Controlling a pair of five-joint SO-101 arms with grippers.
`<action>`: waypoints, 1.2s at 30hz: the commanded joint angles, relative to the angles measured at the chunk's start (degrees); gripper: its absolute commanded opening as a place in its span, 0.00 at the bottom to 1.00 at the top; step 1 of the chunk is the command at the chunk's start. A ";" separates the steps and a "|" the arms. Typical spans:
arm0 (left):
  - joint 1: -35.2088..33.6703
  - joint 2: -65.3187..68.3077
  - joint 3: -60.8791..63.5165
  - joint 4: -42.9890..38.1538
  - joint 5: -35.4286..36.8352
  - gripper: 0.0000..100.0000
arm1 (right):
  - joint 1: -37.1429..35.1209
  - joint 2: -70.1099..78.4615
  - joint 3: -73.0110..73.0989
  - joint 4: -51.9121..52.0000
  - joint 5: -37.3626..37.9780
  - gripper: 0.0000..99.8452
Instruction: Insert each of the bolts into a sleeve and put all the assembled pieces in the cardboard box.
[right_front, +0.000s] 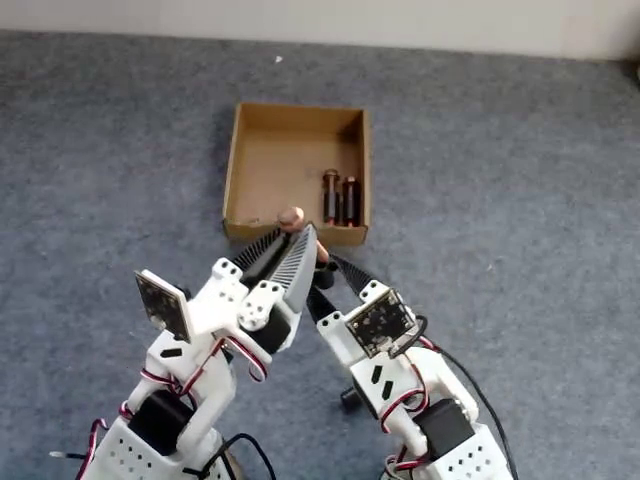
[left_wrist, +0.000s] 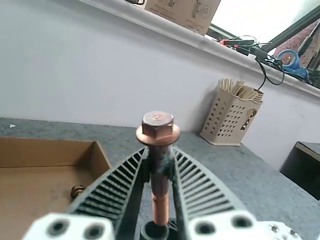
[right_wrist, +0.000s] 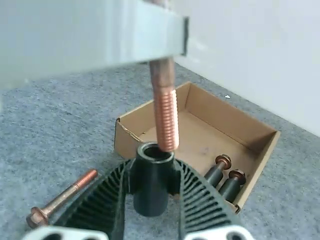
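Note:
My left gripper (left_wrist: 159, 160) is shut on a copper bolt (left_wrist: 158, 150), held head up with its threaded end pointing down. In the right wrist view the bolt's threaded tip (right_wrist: 165, 120) just enters the mouth of a black sleeve (right_wrist: 151, 177), on which my right gripper (right_wrist: 152, 187) is shut. From above, both grippers meet just in front of the cardboard box (right_front: 250, 170), the bolt head (right_front: 291, 217) showing at the box's near wall. Two assembled pieces (right_front: 339, 197) lie inside the box at its right side. A loose bolt (right_wrist: 60, 199) lies on the carpet.
Grey carpet (right_front: 520, 180) covers the table around the box. In the left wrist view a perforated holder with sticks (left_wrist: 231, 116) stands against the wall behind.

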 joint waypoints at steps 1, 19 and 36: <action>1.10 -0.40 -0.66 -0.44 -1.67 0.01 | -0.31 -1.19 8.04 0.04 0.88 0.00; 1.54 -0.40 -3.21 18.29 -17.05 0.06 | -0.22 -1.10 8.04 0.13 0.88 0.00; -1.01 -0.48 -17.63 48.53 -16.35 0.20 | 4.18 -1.10 8.04 1.63 0.53 0.00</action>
